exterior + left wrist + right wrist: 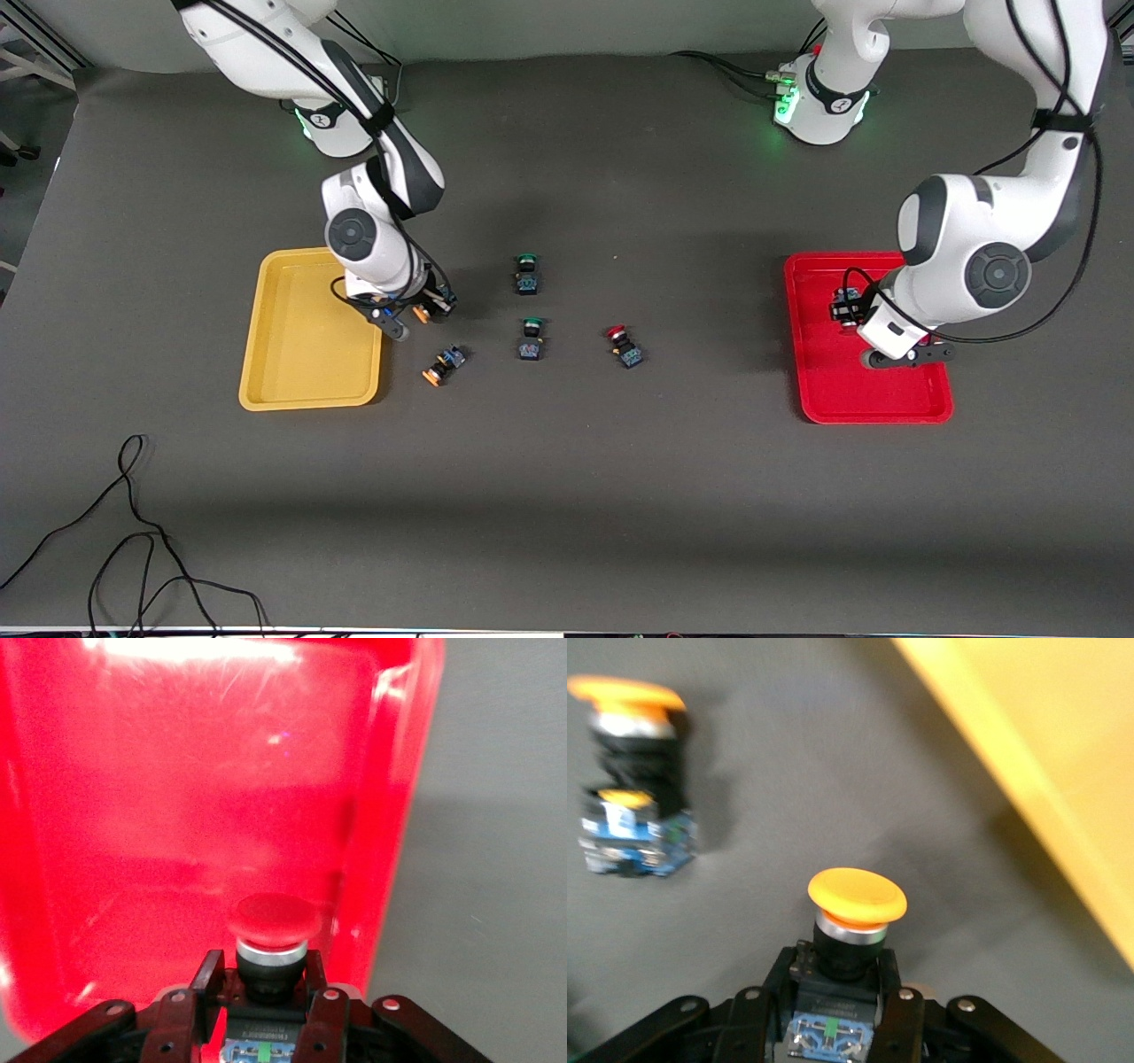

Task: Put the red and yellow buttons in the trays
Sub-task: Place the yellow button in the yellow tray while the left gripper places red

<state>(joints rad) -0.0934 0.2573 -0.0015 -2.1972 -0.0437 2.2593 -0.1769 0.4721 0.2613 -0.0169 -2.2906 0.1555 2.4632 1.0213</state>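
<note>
My left gripper (846,307) is over the red tray (828,390), shut on a red button whose cap (273,917) shows in the left wrist view above the gripper (261,981) and the tray floor (177,815). My right gripper (434,304) is beside the yellow tray (306,354), just off its rim, shut on a yellow button (423,312); that button (857,896) shows in the right wrist view in my gripper (837,981). A second yellow button (443,363) (633,780) lies on the table near the yellow tray (1063,753). A second red button (625,346) lies mid-table.
Two green-capped buttons (527,273) (531,338) lie mid-table between the trays. Loose black cables (133,532) lie near the table's front edge toward the right arm's end. The arm bases stand along the table's back.
</note>
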